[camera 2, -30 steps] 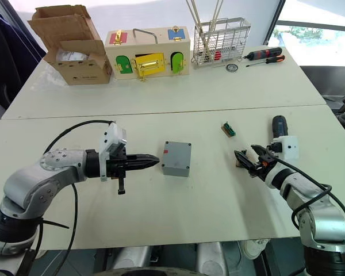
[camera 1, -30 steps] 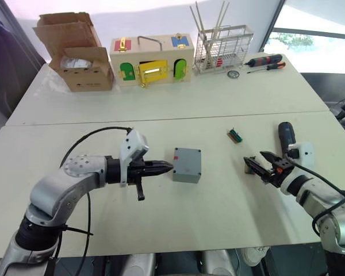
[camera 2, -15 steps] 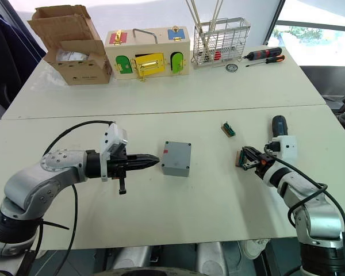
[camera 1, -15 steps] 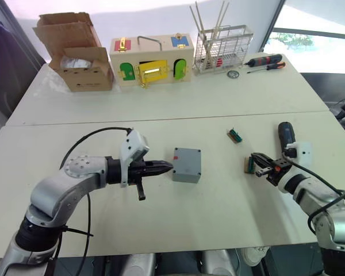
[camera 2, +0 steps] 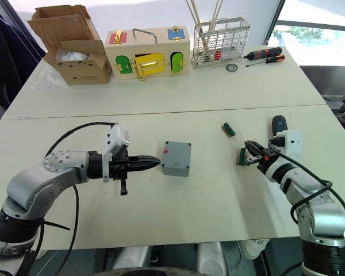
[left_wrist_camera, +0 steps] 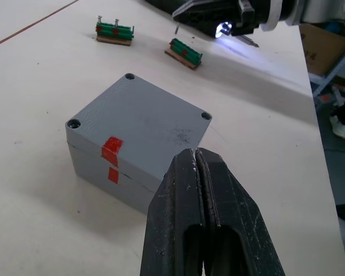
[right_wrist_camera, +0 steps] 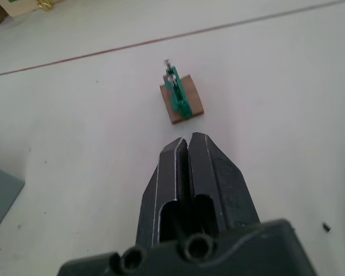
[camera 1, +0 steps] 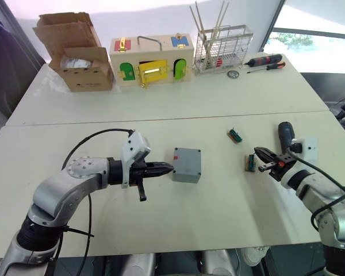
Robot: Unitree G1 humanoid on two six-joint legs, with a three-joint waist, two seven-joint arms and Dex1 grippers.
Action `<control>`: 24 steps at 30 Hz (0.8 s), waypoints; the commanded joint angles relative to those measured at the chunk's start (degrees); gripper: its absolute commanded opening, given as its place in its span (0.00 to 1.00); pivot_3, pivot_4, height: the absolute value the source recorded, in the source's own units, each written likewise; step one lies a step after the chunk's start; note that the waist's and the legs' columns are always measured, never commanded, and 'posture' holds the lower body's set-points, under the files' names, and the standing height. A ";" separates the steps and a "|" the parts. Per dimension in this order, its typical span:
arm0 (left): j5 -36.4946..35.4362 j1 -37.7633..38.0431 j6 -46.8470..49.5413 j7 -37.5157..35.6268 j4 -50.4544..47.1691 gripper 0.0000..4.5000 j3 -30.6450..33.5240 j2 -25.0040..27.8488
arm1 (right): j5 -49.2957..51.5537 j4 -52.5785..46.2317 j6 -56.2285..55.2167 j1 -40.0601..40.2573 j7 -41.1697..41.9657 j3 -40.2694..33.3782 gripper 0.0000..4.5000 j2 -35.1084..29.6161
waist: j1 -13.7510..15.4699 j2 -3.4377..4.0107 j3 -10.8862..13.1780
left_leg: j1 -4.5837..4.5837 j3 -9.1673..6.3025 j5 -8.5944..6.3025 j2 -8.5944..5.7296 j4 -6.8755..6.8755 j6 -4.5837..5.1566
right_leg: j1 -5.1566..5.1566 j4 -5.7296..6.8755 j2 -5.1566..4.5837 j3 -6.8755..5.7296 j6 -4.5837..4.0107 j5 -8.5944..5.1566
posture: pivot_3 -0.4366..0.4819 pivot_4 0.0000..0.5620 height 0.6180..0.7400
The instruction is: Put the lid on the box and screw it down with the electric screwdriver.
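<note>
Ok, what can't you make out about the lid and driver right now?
- lid: nearest corner hole, left wrist view, hidden behind left hand.
- whether its holes hold screws: too small, eye views.
- electric screwdriver: bit, eye views, hidden behind right hand.

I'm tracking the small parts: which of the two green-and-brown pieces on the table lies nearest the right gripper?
The green piece right beside the right gripper, at its fingertips. The other green piece lies farther up the table, well apart from it.
</note>
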 commanded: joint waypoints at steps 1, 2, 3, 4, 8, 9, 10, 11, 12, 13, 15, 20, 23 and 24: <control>-0.45 -0.49 -1.07 -0.51 -0.31 0.00 1.42 0.53 | 2.00 -3.94 1.43 -2.67 0.02 -2.08 0.02 -1.79 | 0.00 0.00 0.00 | 0.00 0.00 0.00 0.00 0.00 0.00 | 0.00 0.00 0.00 -0.01 0.00 0.00 | 0.48 0.27 1.00; -0.39 -0.52 -1.19 -0.66 -0.11 0.00 1.47 0.58 | 2.44 -4.35 1.90 -3.48 0.11 -1.94 0.02 -2.14 | -0.02 0.00 0.00 | 0.00 0.00 0.00 0.00 0.00 0.01 | 0.00 0.00 0.00 -0.01 0.00 0.00 | 0.48 0.27 1.00; -0.31 -0.55 -1.29 -0.76 0.08 0.00 1.54 0.66 | 3.04 -4.88 2.60 -4.56 0.32 -1.64 0.02 -2.55 | -0.02 0.00 0.00 | 0.00 0.00 -0.01 0.00 0.00 0.01 | 0.00 0.00 0.00 0.00 0.00 0.00 | 0.48 0.27 1.00; -0.23 -0.53 -1.37 -0.87 0.19 0.00 1.67 0.89 | 4.20 -5.75 3.63 -5.86 0.97 -1.06 0.02 -2.91 | -0.03 0.00 0.00 | 0.00 0.00 -0.01 0.00 0.00 0.01 | 0.00 0.00 0.00 0.00 0.00 0.00 | 0.48 0.27 1.00; -0.50 -0.03 -1.35 -1.45 0.42 0.00 3.04 2.75 | 11.51 -9.92 9.83 -10.17 3.73 1.97 0.02 -3.39 | -0.14 0.00 0.01 | 0.00 -0.01 -0.01 0.02 -0.01 0.02 | -0.01 -0.01 0.02 -0.01 0.00 0.00 | 0.48 0.27 1.00; -0.53 0.32 -1.34 -1.87 0.51 0.00 3.53 3.58 | 12.63 -10.82 10.82 -11.15 4.41 3.41 0.02 -3.43 | -0.15 0.00 0.01 | 0.00 -0.02 -0.01 0.03 -0.02 0.02 | -0.01 -0.02 0.02 -0.01 0.00 0.00 | 0.48 0.27 1.00; -0.43 0.88 -1.39 -2.36 0.59 0.00 4.07 4.58 | 13.58 -11.44 11.65 -12.16 4.90 5.12 0.02 -3.06 | -0.23 -0.01 0.01 | 0.00 -0.03 -0.02 0.03 -0.02 0.04 | -0.01 -0.02 0.03 -0.02 0.00 0.00 | 0.48 0.27 1.00; -0.30 1.47 -1.42 -2.90 0.71 0.00 4.68 5.63 | 14.11 -11.76 12.18 -13.22 5.52 7.26 0.02 -2.68 | -0.25 -0.01 0.01 | 0.00 -0.03 -0.03 0.04 -0.03 0.05 | -0.01 -0.02 0.03 -0.02 0.00 0.00 | 0.48 0.27 1.00; -0.30 2.08 -1.42 -3.32 0.73 0.00 5.29 6.59 | 14.29 -11.59 12.23 -14.19 6.06 9.35 0.02 -2.10 | -0.29 -0.01 0.01 | 0.00 -0.03 -0.03 0.04 -0.03 0.05 | -0.01 -0.03 0.03 -0.02 0.00 0.00 | 0.48 0.27 1.00; -0.48 2.65 -1.31 -3.51 0.62 0.00 5.89 7.31 | 14.18 -10.98 12.00 -14.99 6.43 11.21 0.02 -1.38 | -0.41 -0.01 0.01 | 0.00 -0.03 -0.03 0.04 -0.03 0.06 | -0.01 -0.03 0.03 -0.02 0.00 0.00 | 0.48 0.27 1.00; -0.94 3.41 -1.09 -3.56 0.29 0.00 6.73 8.10 | 13.09 -9.34 10.75 -15.95 7.09 14.10 0.02 -0.34 | -0.29 0.00 0.01 | 0.00 -0.02 -0.03 0.03 -0.02 0.06 | -0.01 -0.03 0.03 -0.01 0.00 0.00 | 0.48 0.27 1.00; -1.37 4.88 -0.55 -2.46 -1.02 0.00 7.99 8.38 | 10.79 -5.20 7.73 -17.18 7.80 18.07 0.02 2.38 | 0.05 -0.02 0.01 | -0.02 -0.03 -0.03 0.00 -0.01 0.05 | 0.01 -0.06 0.00 -0.01 0.00 0.00 | 0.48 0.27 1.00; -1.72 5.44 0.01 -1.46 -1.97 0.00 8.46 7.99 | 9.46 -3.69 6.25 -17.02 8.47 19.20 0.02 2.48 | -0.08 -0.02 0.01 | -0.02 -0.03 -0.01 0.00 -0.01 0.01 | -0.02 -0.05 0.01 -0.01 0.00 0.00 | 0.48 0.27 1.00; -1.86 5.60 0.09 -1.33 -2.14 0.00 8.59 7.97 | 9.28 -3.46 6.05 -17.00 8.55 19.33 0.02 2.55 | -0.13 -0.02 0.01 | -0.02 -0.03 0.00 0.01 -0.01 -0.01 | -0.03 -0.04 0.01 -0.01 0.00 0.00 | 0.48 0.27 1.00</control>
